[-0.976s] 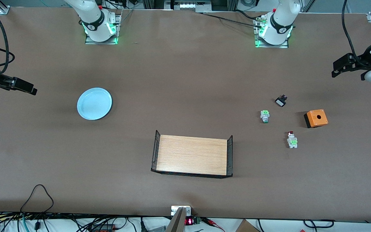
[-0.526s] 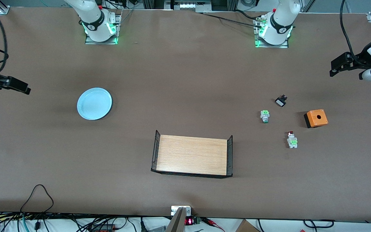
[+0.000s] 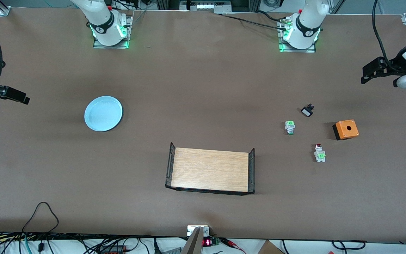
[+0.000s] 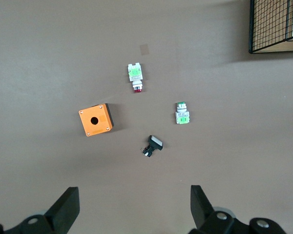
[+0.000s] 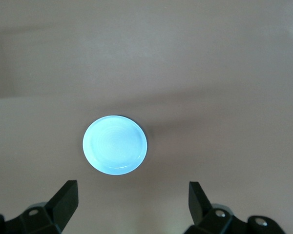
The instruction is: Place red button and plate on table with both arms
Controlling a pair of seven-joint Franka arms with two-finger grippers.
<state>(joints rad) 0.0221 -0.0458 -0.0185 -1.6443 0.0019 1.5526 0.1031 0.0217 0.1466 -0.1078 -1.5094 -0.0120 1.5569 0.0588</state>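
The pale blue plate [image 3: 103, 113] lies on the brown table [image 3: 203, 88] toward the right arm's end; it also shows in the right wrist view [image 5: 115, 145]. The red button [image 3: 318, 152] lies on the table toward the left arm's end, nearer the front camera than the orange box; it also shows in the left wrist view [image 4: 135, 77]. My right gripper [image 3: 19, 96] [image 5: 132, 202] is open and empty, high over the table's end, apart from the plate. My left gripper [image 3: 369, 72] [image 4: 134, 207] is open and empty, high over the other end, apart from the switches.
A green-capped switch [image 3: 289, 127] [image 4: 181, 113], a small black-and-white switch [image 3: 307, 111] [image 4: 153, 145] and an orange box [image 3: 345, 129] [image 4: 95, 120] lie near the red button. A light-wood tray [image 3: 210, 170] with black mesh ends stands mid-table.
My right gripper has drawn away from the plate toward the table's end. My left gripper has shifted slightly. The plate and switches have not moved.
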